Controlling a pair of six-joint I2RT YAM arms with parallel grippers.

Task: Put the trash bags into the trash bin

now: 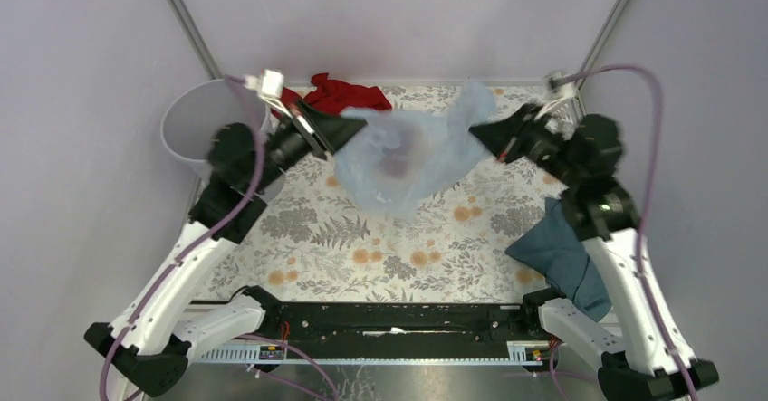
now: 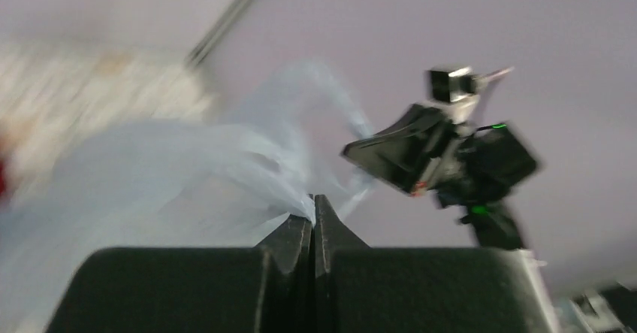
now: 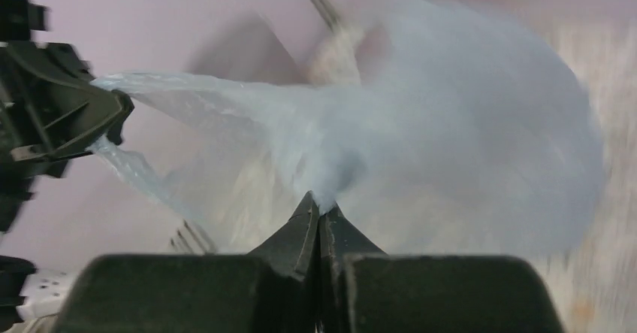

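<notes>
The pale blue translucent trash bag (image 1: 408, 157) hangs stretched in the air between both grippers, above the middle of the floral table. My left gripper (image 1: 360, 128) is shut on the bag's left edge (image 2: 225, 168). My right gripper (image 1: 473, 132) is shut on its right edge (image 3: 421, 122). The bag sags open between them. The light grey trash bin (image 1: 195, 122) stands at the far left, just left of my left gripper. In the left wrist view the right gripper (image 2: 353, 152) shows across the bag; in the right wrist view the left gripper (image 3: 124, 111) shows at the left.
A red cloth (image 1: 337, 91) lies at the back, behind the left gripper. A dark teal-blue cloth (image 1: 561, 256) lies at the right near the right arm. Grey walls enclose the table (image 1: 362, 247) on three sides.
</notes>
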